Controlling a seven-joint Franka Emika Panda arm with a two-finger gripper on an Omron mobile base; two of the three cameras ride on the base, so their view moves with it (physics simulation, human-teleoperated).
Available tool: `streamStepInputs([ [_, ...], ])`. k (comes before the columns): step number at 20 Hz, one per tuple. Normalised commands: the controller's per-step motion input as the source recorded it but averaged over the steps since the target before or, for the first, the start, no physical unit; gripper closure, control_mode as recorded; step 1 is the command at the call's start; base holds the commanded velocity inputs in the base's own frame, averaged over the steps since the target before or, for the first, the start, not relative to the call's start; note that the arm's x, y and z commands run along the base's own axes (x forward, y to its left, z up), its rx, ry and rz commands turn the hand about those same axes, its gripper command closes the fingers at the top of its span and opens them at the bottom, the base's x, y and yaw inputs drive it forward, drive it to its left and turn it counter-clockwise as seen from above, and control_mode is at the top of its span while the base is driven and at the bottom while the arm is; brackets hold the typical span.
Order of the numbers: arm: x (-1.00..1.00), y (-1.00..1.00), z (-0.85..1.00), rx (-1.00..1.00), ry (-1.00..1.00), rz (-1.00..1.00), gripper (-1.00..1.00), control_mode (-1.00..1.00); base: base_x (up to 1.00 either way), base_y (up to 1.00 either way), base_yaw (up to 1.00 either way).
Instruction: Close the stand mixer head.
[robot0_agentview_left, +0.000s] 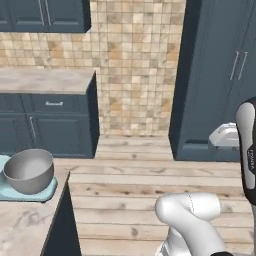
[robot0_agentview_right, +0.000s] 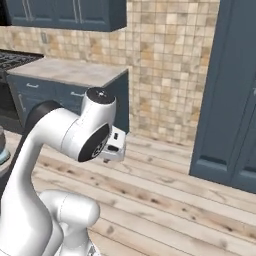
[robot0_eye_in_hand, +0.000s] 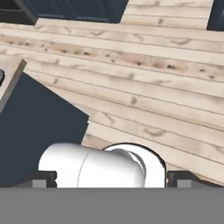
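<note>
The stand mixer head is out of view. Of the mixer I see the grey steel bowl (robot0_agentview_left: 28, 170) standing on the flat pale-blue base (robot0_agentview_left: 30, 194), on the near counter (robot0_agentview_left: 22, 225) at the far left. My gripper (robot0_eye_in_hand: 111, 180) hangs over the wooden floor, well to the right of the mixer and apart from it. Its dark fingertips (robot0_eye_in_hand: 43, 179) stand wide apart with nothing between them, so it is open. The hand's white body (robot0_agentview_left: 224, 136) shows in front of the tall cabinet. A sliver of the bowl (robot0_agentview_right: 2, 142) peeks in at the left edge.
The near counter's dark side panel (robot0_eye_in_hand: 39, 127) drops to the plank floor (robot0_agentview_left: 150, 185). A second counter with dark blue drawers (robot0_agentview_left: 47, 107) stands at the back left, a tall dark blue cabinet (robot0_agentview_left: 215, 75) at the right, and a stove (robot0_agentview_right: 12, 60) further left.
</note>
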Motion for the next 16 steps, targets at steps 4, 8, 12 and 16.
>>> streamStepInputs([
  [4, 0.00, 0.00, 0.00, 0.00, 0.00, 0.00, -1.00, 1.00, 0.46, -0.44, 0.51],
  [8, 0.00, 0.00, 0.00, 0.00, 0.00, 0.00, -1.00, 1.00, 0.22, -0.58, 0.61],
  [12, 0.00, 0.00, 0.00, 0.00, 0.00, 0.00, -1.00, 1.00, 0.12, -0.66, 0.66],
  [16, 0.00, 0.00, 0.00, 0.00, 0.00, 0.00, -1.00, 1.00, 0.03, -0.78, 0.68],
])
